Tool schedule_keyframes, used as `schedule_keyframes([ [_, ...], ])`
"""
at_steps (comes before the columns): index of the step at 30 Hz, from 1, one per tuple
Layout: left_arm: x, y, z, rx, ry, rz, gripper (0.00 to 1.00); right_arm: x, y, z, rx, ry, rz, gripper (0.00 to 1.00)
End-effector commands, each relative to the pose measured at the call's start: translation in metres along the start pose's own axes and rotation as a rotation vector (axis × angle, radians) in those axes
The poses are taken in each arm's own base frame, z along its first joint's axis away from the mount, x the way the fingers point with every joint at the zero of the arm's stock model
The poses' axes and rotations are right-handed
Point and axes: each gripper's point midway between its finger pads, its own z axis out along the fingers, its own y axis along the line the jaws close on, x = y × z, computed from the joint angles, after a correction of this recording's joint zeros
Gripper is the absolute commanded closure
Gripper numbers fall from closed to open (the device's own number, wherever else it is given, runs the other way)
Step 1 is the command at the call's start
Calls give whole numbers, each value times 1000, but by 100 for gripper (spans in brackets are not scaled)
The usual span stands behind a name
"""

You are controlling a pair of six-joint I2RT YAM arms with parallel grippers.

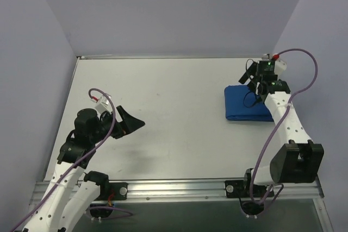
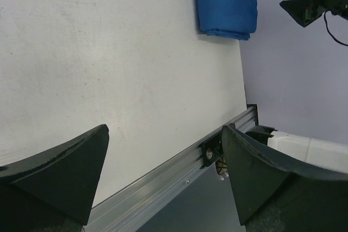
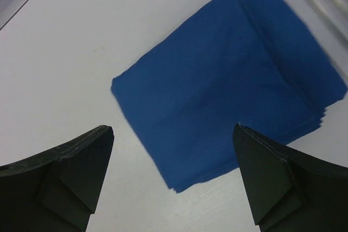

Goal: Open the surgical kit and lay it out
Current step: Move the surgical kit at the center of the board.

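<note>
The surgical kit [image 1: 244, 107] is a royal-blue cloth bundle, folded shut, lying flat at the right side of the white table [image 1: 174, 91]. My right gripper [image 1: 249, 80] hovers over the bundle's far edge, jaws wide apart and holding nothing. In the right wrist view the kit [image 3: 228, 80] lies below and between the open right gripper [image 3: 174, 129], its layered fold edges at the right. My left gripper [image 1: 133, 121] hangs open and empty above the table's left half, far from the kit. The left wrist view shows the kit [image 2: 227, 4] beyond the open left gripper [image 2: 166, 134].
An aluminium rail [image 1: 174, 188] runs along the table's near edge, and it also shows in the left wrist view [image 2: 163, 183]. Lilac walls close in the left, back and right sides. The kit lies close to the right wall. A purple cable [image 1: 304, 74] loops off the right arm.
</note>
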Motion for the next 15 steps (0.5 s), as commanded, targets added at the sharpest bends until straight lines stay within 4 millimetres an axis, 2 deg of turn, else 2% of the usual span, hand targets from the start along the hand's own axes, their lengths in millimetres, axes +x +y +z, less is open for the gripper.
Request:
schedule_keyframes([
  [1, -5, -20, -5, 77, -8, 42, 6, -53, -27, 5, 145, -131, 7, 3],
  [4, -4, -21, -4, 85, 3, 49, 6, -69, -41, 20, 197, -147, -1, 2],
  [5, -4, -22, -3, 91, 4, 49, 6, -74, -54, 26, 231, -141, 4, 2],
  [6, -4, -23, -2, 95, 5, 48, 6, -76, -58, 32, 243, -137, 5, 1],
  [10, -5, -28, 2, 123, 15, 42, 6, -69, -76, 71, 262, -66, -10, 1],
  [11, -6, -32, 3, 137, 19, 41, 6, -73, -80, 75, 274, -64, -10, 1],
  [15, -10, -40, 6, 158, 18, 51, 6, -67, -93, 96, 290, -28, -24, 1],
])
